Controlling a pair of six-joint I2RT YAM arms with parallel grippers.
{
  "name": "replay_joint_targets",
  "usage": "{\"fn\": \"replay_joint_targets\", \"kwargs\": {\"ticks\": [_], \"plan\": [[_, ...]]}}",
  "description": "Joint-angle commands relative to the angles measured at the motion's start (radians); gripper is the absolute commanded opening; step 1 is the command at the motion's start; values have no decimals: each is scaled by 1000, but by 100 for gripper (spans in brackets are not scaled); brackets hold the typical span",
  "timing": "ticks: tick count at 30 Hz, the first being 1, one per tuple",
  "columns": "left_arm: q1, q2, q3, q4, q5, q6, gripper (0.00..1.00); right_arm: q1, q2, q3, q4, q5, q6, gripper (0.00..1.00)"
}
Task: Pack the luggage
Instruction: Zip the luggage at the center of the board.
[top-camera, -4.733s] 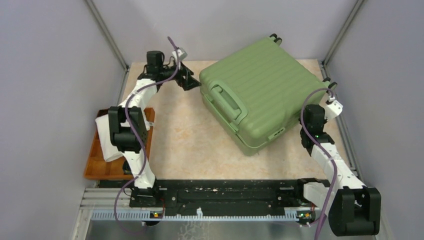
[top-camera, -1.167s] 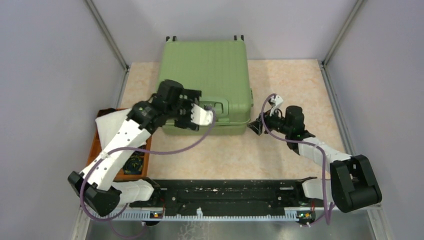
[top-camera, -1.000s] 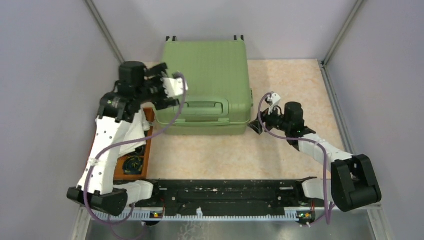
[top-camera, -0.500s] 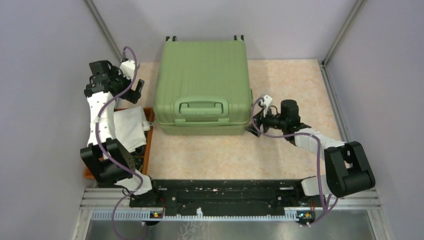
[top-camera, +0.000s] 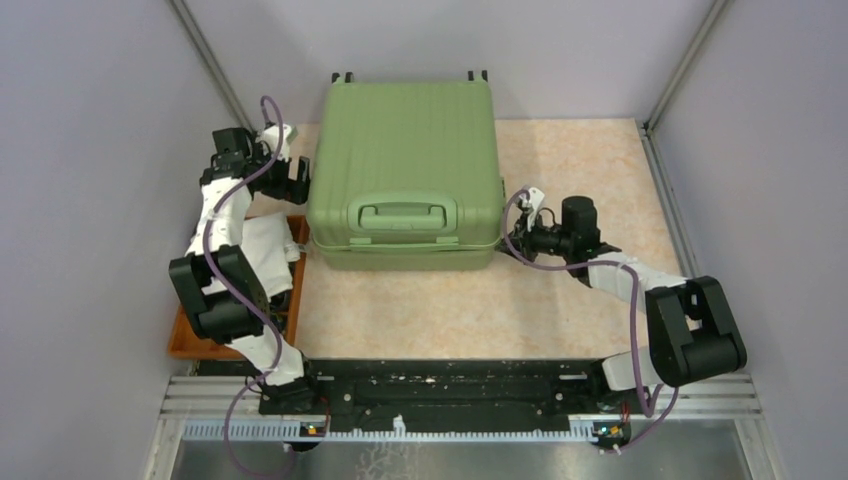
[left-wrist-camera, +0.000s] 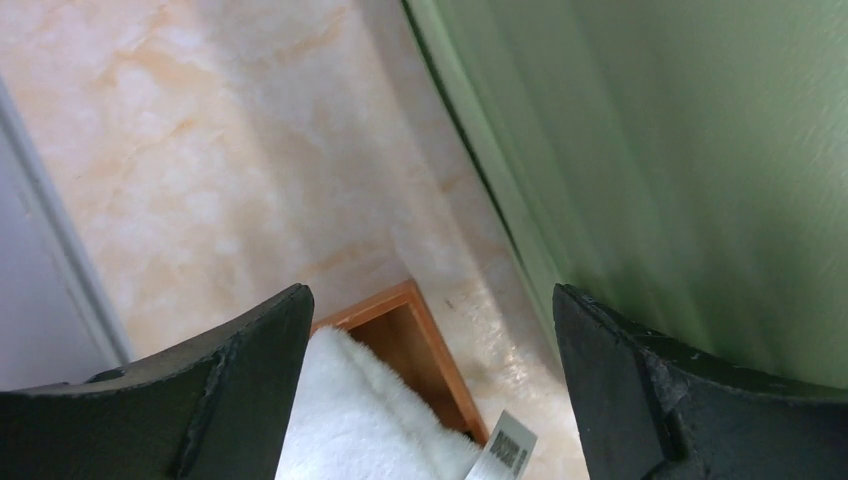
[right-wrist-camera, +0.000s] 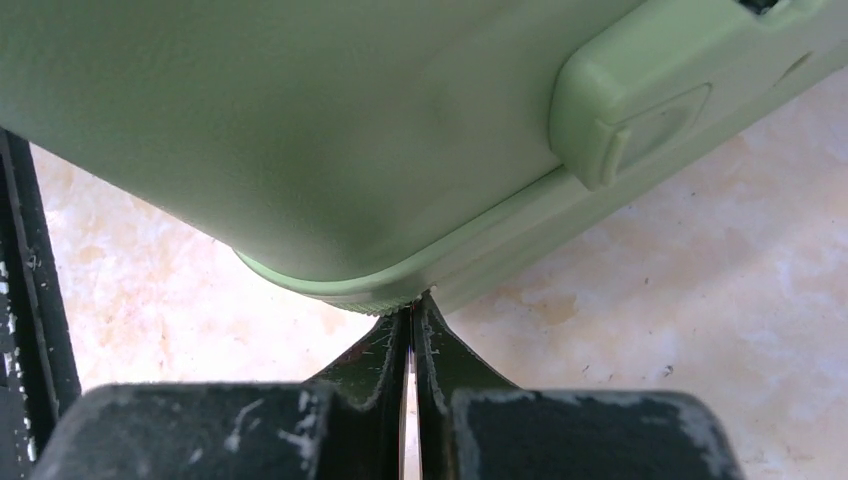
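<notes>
Opening looks to be the step in hand. At the near right corner of the closed luggage, the right end effector is clenched, tips touching the seam; no held tab is visible. Next, probably trace that seam. The luggage lies against the counter's far edge. By its left side, the left end effector gapes empty.

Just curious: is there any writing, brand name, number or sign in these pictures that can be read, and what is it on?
Small white tag at the edge of the white fluffy cloth by the wooden tray: dark printed letters, tilted and cut off by the picture's edge, too blurred to read.
On the luggage: no brand or writing shows on its green shell.
Nothing else carries text.
</notes>
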Motion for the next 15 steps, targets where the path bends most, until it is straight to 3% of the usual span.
{"fn": "replay_joint_targets", "kwargs": {"ticks": [1,8,11,15], "plan": [[-19,13,13,65,70,-75,91,25,-42,-11,77,4,69,0],[-19,-22,-16,44,166,-149,87,121,-140,-115,96,166,185,0],[-19,-52,-64,45,200,-172,88,157,-213,-165,83,286,282,0],[-19,-79,-107,63,209,-218,87,160,-331,-259,138,335,427,0]]}}
